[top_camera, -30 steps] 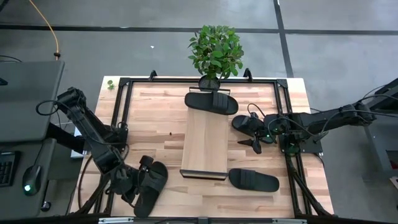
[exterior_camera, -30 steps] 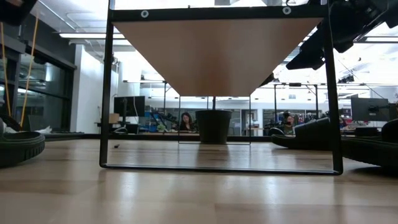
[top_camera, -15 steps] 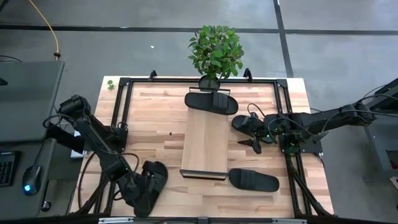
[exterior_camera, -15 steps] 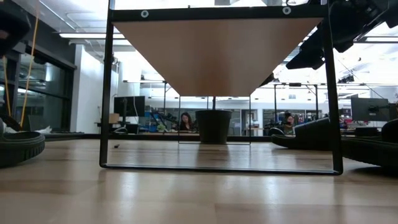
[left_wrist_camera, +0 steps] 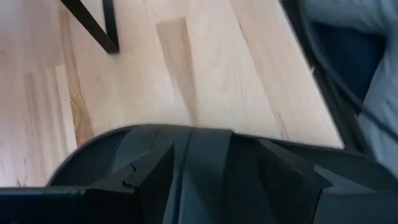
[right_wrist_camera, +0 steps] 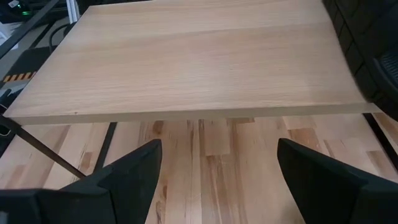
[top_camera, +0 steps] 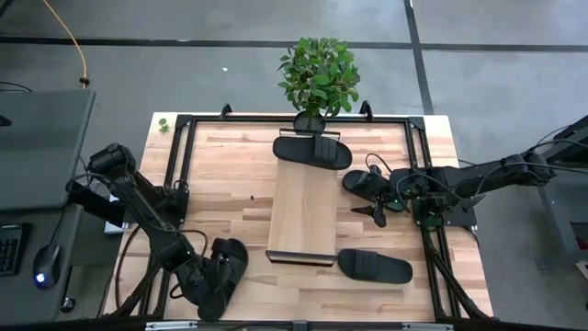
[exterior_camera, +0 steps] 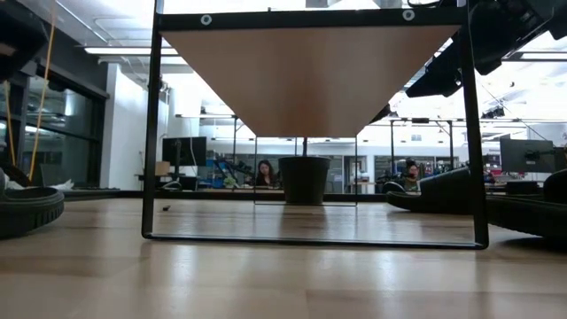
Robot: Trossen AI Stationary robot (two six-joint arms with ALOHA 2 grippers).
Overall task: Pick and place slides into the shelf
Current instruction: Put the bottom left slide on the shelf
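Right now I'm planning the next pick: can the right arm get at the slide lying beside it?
Probably yes: the right gripper hovers open just beside that slide, between it and the shelf, with nothing between them.

Light is even and bright from overhead in the high view, shadows soft and short beside the shelf (top_camera: 301, 213); the low view is backlit by glaring ceiling strips and windows, the near surface (exterior_camera: 266, 283) out of focus; the left wrist view is blurred throughout; the right wrist view is sharp, its fingers (right_wrist_camera: 134, 171) soft.
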